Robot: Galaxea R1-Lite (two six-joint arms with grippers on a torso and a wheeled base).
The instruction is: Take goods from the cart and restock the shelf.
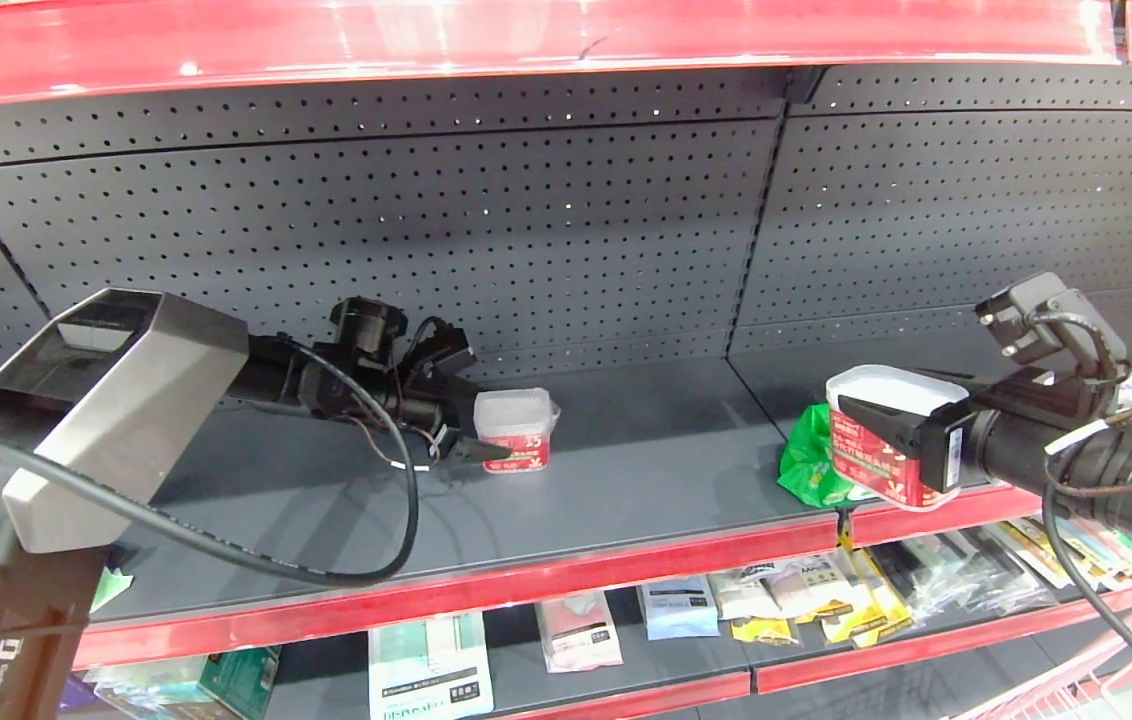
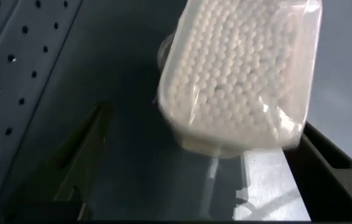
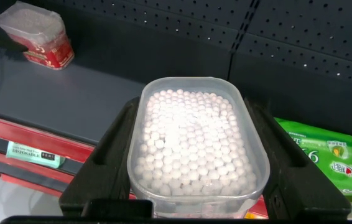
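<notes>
The shelf is a dark grey deck with a red front edge and a pegboard back wall.

Near the middle of the deck, well back from the front edge, a loose tub of cotton buds stands on the shelf. It has a clear wrapped top and a red label around its lower half. The left gripper is right at this tub, coming in from the shelf's left end. In the left wrist view its fingers are spread wider than the tub, with bare shelf showing between one finger and the tub's side. The jaws are wide and hold nothing. One fingertip is touching or almost touching the tub's lower corner; which of the two cannot be told.

The right gripper is over the front edge of the shelf's right section. It is clamped on a second, held tub, with one dark finger pressed against each long side. This tub is upright, and the white bud tips fill its clear top.

Just beside the held tub, on its left, a green packet lies on the deck at the front edge.

On the lower shelf, flat packets lie in a row.
</notes>
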